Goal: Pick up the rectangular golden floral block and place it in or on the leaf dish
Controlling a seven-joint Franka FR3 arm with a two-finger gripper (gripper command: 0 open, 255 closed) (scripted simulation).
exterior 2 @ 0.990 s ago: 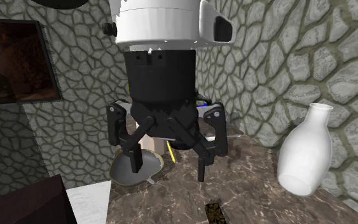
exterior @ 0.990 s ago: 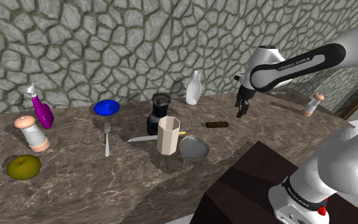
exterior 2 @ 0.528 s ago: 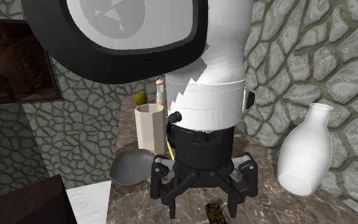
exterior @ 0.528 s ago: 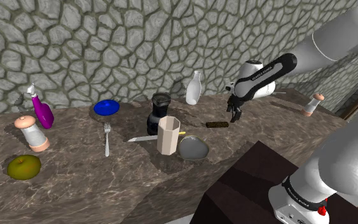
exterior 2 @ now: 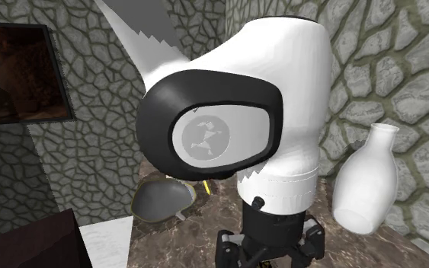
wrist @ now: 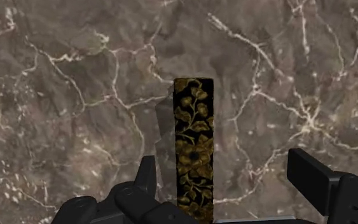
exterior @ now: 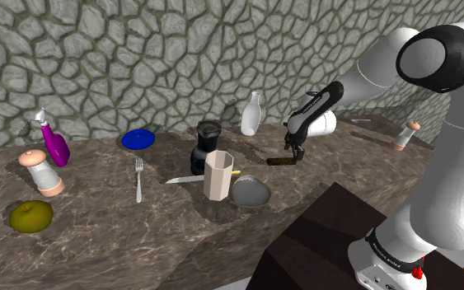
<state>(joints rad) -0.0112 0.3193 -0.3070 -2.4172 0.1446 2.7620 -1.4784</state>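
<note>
Wrist view: gripper (wrist: 225, 172) fingers apart, untouched long black-gold floral block (wrist: 193, 149) between them on veined marble worktop (wrist: 75, 95). Shoulder view adds smooth grey leaf dish (exterior: 250, 192) nearby.

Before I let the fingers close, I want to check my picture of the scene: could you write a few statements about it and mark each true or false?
1. The black two-finger gripper is open, and the golden floral rectangular block lies between its fingers without being clasped. True.
2. The block lies in the grey leaf-shaped dish. False: it lies on the brown marbled counter, apart from the dish.
3. The white bottle stands upright near the stone wall. True.
4. The beige faceted cup lies tipped on its side. False: it stands upright beside the dish.
</note>
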